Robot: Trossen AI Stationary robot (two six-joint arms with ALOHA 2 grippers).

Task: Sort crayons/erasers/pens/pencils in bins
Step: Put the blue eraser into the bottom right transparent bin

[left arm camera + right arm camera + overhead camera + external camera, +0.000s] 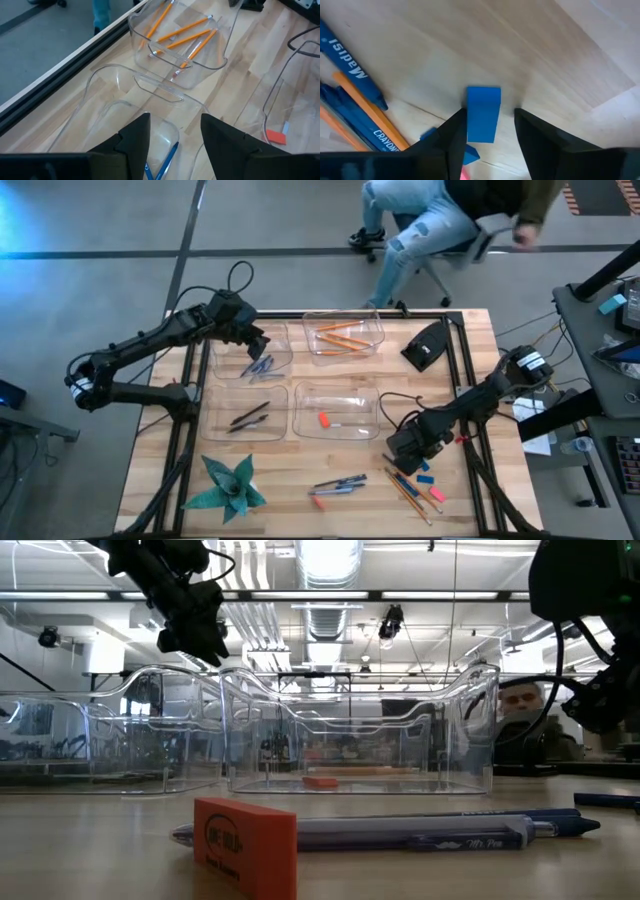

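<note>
Nearest the low camera, an orange-red eraser (245, 843) stands on the bench (470, 370), touching a blue-grey pen (420, 833) that lies behind it.

At the bench's near right corner the right pincer (489, 134) is down at the wood with its jaws spread to either side of a small blue eraser (483, 120); one finger (451, 145) seems to touch the block's edge, the other stands just clear of it, so nothing is pinched. Just beside it lie blue crayons (350, 65) and an orange pencil (367, 107), with more pencils (408, 492) and a pink eraser (436, 495) in the same loose heap.

Four clear bins sit in a two-by-two block at mid-bench. One far bin (345, 336) holds orange pencils (187, 36). The other far bin (251, 355) holds blue crayons (258, 367), and the left pincer (172, 145) hovers over it, jaws spread and empty. One near bin (335, 412) holds a single red eraser (324, 420); its neighbour (248, 413) holds dark pens (249, 417).

More pens (338, 483) lie on the near edge, next to a green folded-paper star (228, 485). Beyond the bench's far side a person (440, 220) sits on a wheeled chair.
</note>
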